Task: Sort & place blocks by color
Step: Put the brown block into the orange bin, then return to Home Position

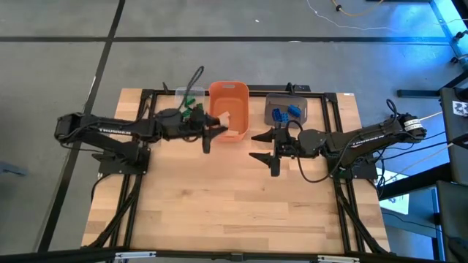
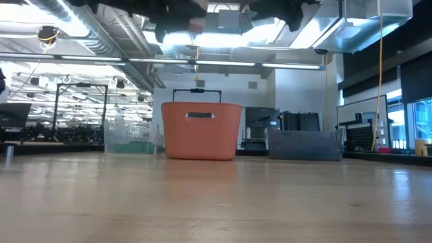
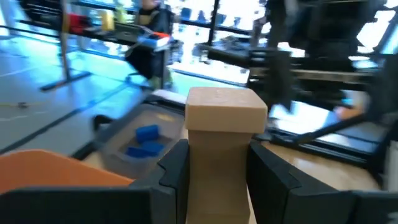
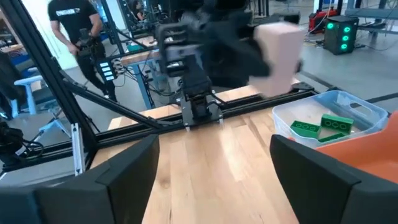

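Tan plastic fills the left gripper [image 3: 217, 171]: its two dark fingers are clenched on the flat sides of a beige block [image 3: 225, 134], held over the orange bin [image 1: 228, 109] just past table centre toward 12 o'clock. Rigid, light and smooth-faced, it probably wants that firm side pinch so it cannot slip. Outward, green blocks [image 4: 323, 126] lie in the clear bin [image 4: 367, 111] toward 11 o'clock, blue blocks [image 1: 286, 112] in the grey bin [image 1: 301, 102] toward 1 o'clock, and the right gripper [image 1: 266, 153] waits spread wide at 3 o'clock over bare wood.

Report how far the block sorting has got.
Done: green blocks lie in the clear bin, blue blocks in the grey bin.

In hand: the left gripper holds a tan block at the orange bin, near its front edge.

Left: releasing that block. No loose blocks show on the table. The right gripper hangs open and empty.
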